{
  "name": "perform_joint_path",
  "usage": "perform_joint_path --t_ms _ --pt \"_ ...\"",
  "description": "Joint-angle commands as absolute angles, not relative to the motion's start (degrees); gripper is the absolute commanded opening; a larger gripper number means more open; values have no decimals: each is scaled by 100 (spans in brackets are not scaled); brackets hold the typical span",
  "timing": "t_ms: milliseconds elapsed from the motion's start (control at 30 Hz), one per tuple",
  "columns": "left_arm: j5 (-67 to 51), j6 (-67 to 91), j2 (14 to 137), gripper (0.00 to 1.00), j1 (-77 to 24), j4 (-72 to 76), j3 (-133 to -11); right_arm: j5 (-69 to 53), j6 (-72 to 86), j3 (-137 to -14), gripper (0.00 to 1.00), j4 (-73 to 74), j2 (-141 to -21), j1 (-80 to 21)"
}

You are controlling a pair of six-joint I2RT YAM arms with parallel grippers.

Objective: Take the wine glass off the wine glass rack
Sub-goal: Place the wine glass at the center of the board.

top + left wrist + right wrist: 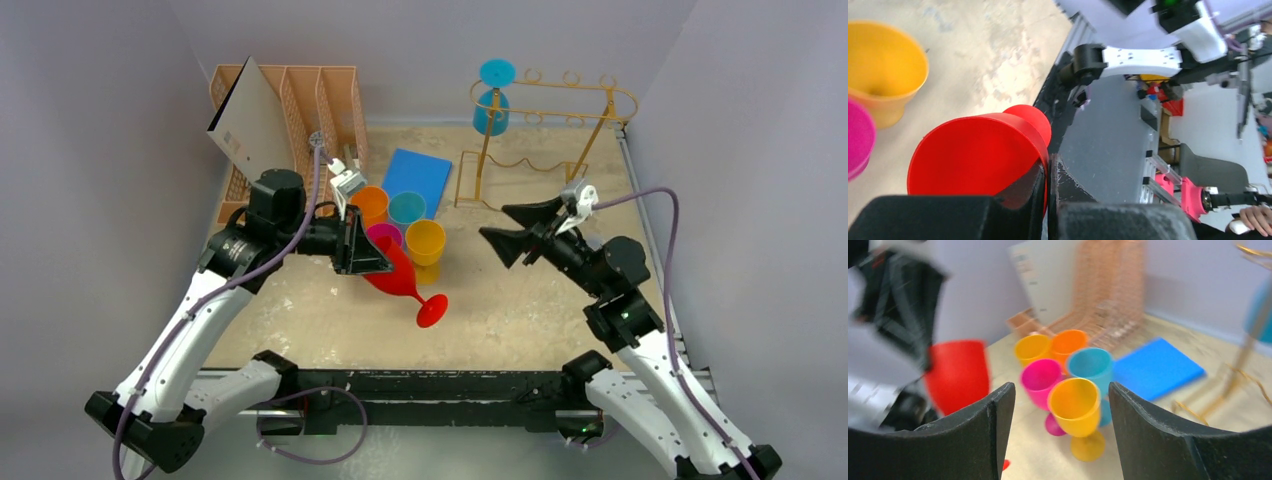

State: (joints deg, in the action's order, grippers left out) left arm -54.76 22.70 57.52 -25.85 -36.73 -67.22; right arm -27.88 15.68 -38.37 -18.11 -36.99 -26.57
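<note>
Gripping the rim of the red wine glass (400, 278), left jaws; right jaws apart.

Red wine glass (968, 155) pinched in tool (1048, 172)

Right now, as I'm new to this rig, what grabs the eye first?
First the red wine glass, held tilted by the left gripper at table centre. Behind it stands a cluster of coloured glasses; at back right, a blue glass hangs upside down from the gold wine glass rack.
</note>
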Motion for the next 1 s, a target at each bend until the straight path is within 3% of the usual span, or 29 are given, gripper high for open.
perform_joint_path --t_ms 0,133,300,500,967 --pt "-4321 1763 5537 0 -2656 -4796 -6680 -29 1979 -4529 71 -169 -3588 -2628" --pt "-3147 1775 5329 0 -2728 -5284 -6607 221 1992 -5036 74 940 -3878 -2628" --pt "-2324 1646 5272 0 -2731 -5905 -6721 1032 3111 -5383 74 2145 -4203 -2628" --pt "-547 1843 5327 0 -2733 -6381 -6703 1205 3314 -5612 74 2566 -4389 -2630" --pt "636 3082 5783 0 -2942 -5054 -5863 812 3303 -5736 76 2740 -4465 -2628"
